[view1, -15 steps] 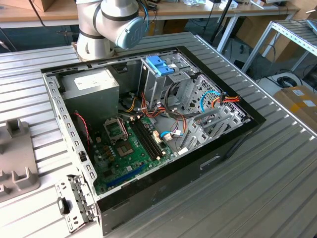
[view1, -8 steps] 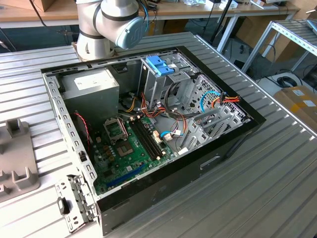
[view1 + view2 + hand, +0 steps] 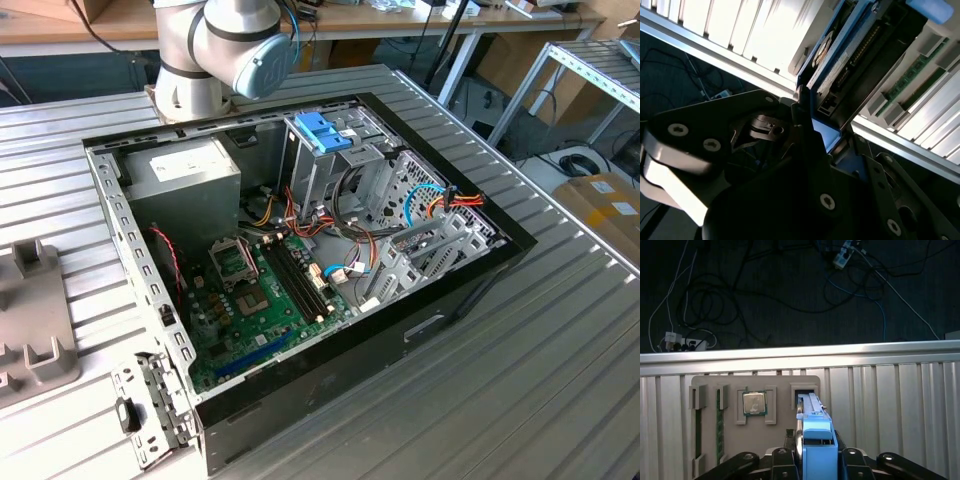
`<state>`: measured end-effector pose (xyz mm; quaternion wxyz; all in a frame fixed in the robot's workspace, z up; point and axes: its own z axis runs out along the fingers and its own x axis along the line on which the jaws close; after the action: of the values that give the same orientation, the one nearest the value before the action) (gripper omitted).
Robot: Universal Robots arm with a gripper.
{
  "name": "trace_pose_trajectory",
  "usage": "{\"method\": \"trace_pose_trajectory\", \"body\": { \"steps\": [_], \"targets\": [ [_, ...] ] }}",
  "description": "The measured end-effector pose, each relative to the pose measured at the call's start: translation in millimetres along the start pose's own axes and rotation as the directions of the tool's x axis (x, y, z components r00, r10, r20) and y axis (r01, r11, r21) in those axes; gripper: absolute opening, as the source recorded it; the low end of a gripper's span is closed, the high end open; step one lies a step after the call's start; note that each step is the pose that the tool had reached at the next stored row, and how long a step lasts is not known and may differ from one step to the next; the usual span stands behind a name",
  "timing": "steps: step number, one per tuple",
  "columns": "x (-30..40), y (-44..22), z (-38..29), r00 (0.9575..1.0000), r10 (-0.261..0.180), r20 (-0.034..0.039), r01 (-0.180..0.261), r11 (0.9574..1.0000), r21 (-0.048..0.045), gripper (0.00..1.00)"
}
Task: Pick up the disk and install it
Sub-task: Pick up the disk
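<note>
In the first wrist view the disk (image 3: 810,415) stands on edge, a dark metal slab with a light-blue plastic frame (image 3: 818,452) at its near end. Its far end sits at a slot of a grey parts holder (image 3: 780,432). My gripper (image 3: 816,462) has its black fingers (image 3: 782,460) pressed on both sides of the blue frame, shut on the disk. The second wrist view shows the disk (image 3: 840,60) with its label edge and connector running out from between the dark fingers (image 3: 805,145) of my gripper (image 3: 822,135).
The holder also carries a processor chip (image 3: 754,403) and a memory stick (image 3: 719,422). In the exterior view the open computer case (image 3: 112,215) lies on the slatted metal table (image 3: 520,380), with a blue-latched drive cage (image 3: 322,132), a motherboard (image 3: 265,300) and the arm's base (image 3: 215,45) behind.
</note>
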<state>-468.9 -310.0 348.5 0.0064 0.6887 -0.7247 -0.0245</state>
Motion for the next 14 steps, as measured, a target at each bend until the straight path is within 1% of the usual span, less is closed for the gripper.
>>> {"method": "trace_pose_trajectory", "body": {
  "steps": [14],
  "targets": [
    [-0.3, 0.5, -11.0, 1.0000, 0.000, 0.0000, 0.000, 1.0000, 0.0000, 0.37]
  ]
}}
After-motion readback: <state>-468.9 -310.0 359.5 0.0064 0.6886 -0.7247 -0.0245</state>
